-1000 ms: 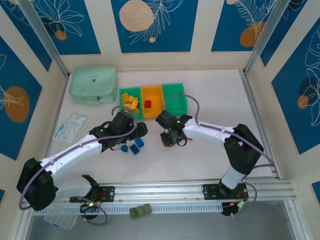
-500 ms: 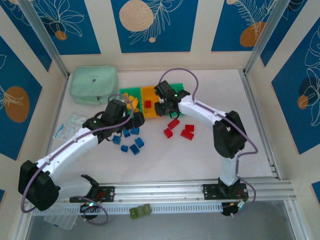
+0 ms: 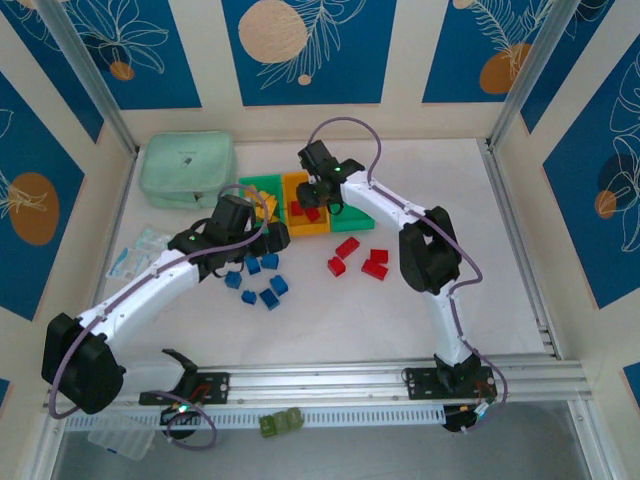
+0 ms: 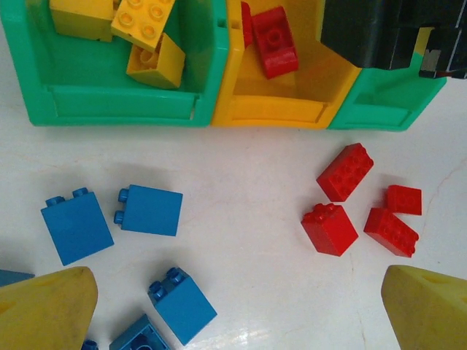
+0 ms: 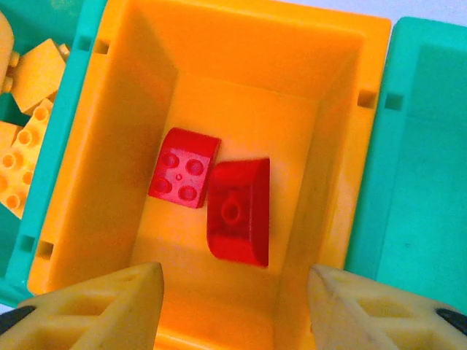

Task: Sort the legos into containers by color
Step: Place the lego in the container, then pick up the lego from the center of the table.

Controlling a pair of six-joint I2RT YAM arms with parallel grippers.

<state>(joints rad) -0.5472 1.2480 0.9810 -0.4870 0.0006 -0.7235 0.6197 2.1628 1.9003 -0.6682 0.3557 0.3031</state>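
Three joined bins stand at the back: a green one [image 3: 247,188] holding several yellow bricks [image 4: 146,22], an orange-yellow one [image 5: 321,182] and another green one [image 5: 416,182]. My right gripper [image 5: 233,306] hovers open over the orange-yellow bin [image 3: 296,228], above two red bricks [image 5: 238,211] lying on its floor. Several red bricks [image 3: 347,247] lie on the table in front of the bins, with several blue bricks [image 3: 269,262] to their left. My left gripper [image 4: 233,313] hangs open above the table between the blue bricks [image 4: 149,210] and the red bricks [image 4: 330,228], holding nothing.
A mint-green zip pouch [image 3: 188,170] lies at the back left and a plastic packet [image 3: 140,252] at the left. An olive knobbly block [image 3: 280,423] and a clear box [image 3: 120,440] sit below the front rail.
My right gripper rose from the red bricks on the table and swung back over the orange-yellow bin, which now holds a second red brick. My left arm shifted only slightly.
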